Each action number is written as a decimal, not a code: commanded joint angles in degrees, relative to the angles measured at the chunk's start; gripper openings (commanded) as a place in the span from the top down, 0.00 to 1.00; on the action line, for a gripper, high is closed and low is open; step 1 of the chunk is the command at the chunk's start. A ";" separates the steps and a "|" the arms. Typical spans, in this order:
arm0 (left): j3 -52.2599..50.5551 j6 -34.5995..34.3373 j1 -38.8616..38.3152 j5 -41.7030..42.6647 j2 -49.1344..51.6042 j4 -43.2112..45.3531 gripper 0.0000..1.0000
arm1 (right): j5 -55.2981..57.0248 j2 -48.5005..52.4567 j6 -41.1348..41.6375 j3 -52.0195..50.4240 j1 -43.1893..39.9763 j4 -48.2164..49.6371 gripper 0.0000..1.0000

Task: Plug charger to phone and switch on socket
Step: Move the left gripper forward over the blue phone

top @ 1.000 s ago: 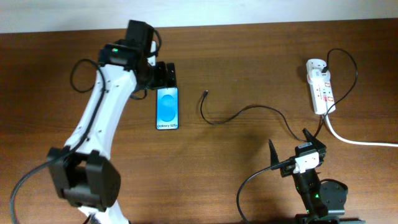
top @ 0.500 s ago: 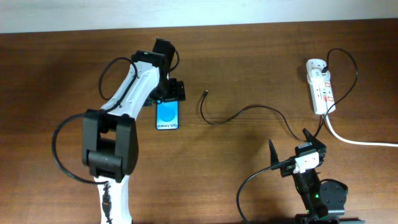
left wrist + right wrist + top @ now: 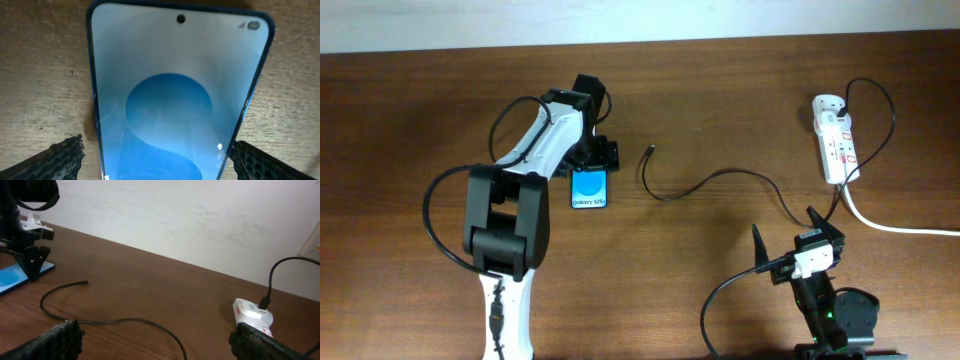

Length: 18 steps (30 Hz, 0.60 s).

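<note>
The phone [image 3: 589, 189] lies flat on the table with its blue screen up, and it fills the left wrist view [image 3: 175, 75]. My left gripper [image 3: 592, 157] is open and low over the phone's far end, with one fingertip [image 3: 60, 159] on each side of it and a gap on the left side. The charger cable [image 3: 720, 176] snakes across the table. Its free tip [image 3: 651, 151] lies right of the phone, and its plug sits in the socket [image 3: 834, 138] at the far right. My right gripper [image 3: 790, 240] is open and empty, near the front edge.
The socket's thick white lead [image 3: 895, 224] runs off the right edge. In the right wrist view the cable [image 3: 125, 321] crosses in front of the jaws, the socket [image 3: 254, 311] is to the right, and the left gripper [image 3: 30, 255] stands at the far left.
My left arm has moved almost straight down, bringing its gripper low over the phone's far end. The phone, the cable and the right arm have not moved.
</note>
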 commanded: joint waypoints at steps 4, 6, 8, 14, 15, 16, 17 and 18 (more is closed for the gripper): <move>-2.03 0.70 -0.28 -0.15 0.68 2.32 0.01 | -0.31 -0.44 0.24 -0.31 0.28 -0.26 0.02; -2.03 0.70 -0.35 -0.15 0.72 3.13 0.01 | -0.31 -0.44 0.24 -0.31 0.28 -0.26 0.02; -2.05 0.70 -0.42 -0.11 0.81 3.06 0.00 | -0.31 -0.44 0.24 -0.31 0.28 -0.26 0.01; -2.14 0.72 -0.59 0.79 3.78 1.62 0.04 | -0.31 -0.44 0.24 -0.31 0.28 -0.26 0.02; -2.14 0.72 -0.59 0.92 3.78 1.64 0.08 | -0.31 -0.44 0.24 -0.31 0.28 -0.26 0.02; -2.14 0.72 -0.59 0.92 3.78 1.60 0.11 | -0.31 -0.44 0.24 -0.31 0.28 -0.26 0.01; -2.14 0.72 -0.59 0.90 3.78 1.42 0.12 | -0.28 -0.44 0.24 -0.31 0.28 -0.26 0.02; -2.14 0.72 -0.59 0.90 3.78 1.40 0.13 | -0.31 -0.44 0.24 -0.31 0.28 -0.26 0.02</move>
